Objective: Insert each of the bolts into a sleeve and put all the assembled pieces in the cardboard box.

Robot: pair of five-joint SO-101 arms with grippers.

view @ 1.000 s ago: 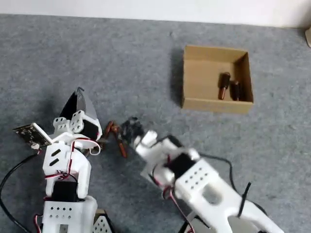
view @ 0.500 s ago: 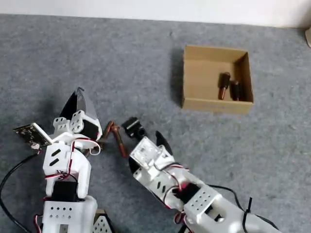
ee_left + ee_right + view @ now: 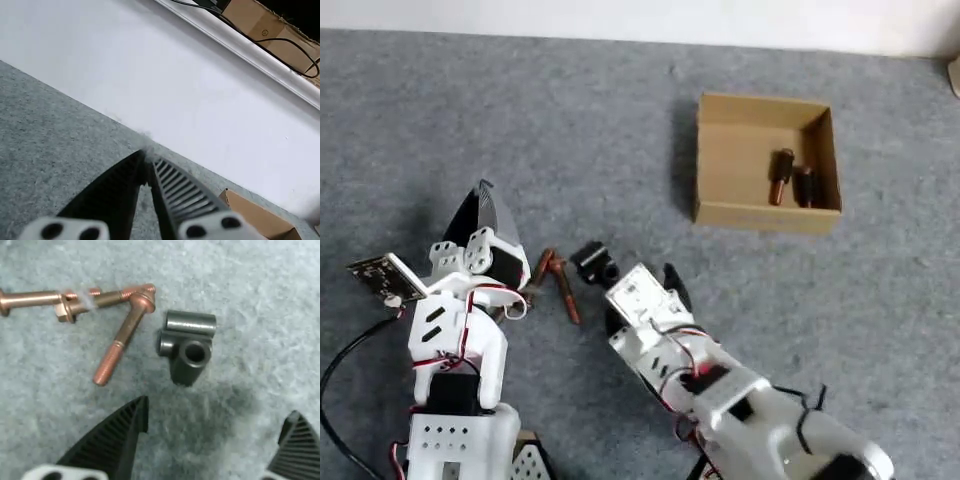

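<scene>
The right hand (image 3: 217, 407), wide and empty, hovers just short of the sleeves (image 3: 187, 347), nearer them than the closed left hand (image 3: 147, 167). Bolts (image 3: 122, 342) lie just beside the sleeves.

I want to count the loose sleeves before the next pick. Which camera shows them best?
The right wrist view: the dark sleeves lie close before its open gripper, one showing its bore. In the high view they are a small dark clump beside the bolts. The left wrist view faces the wall.
</scene>
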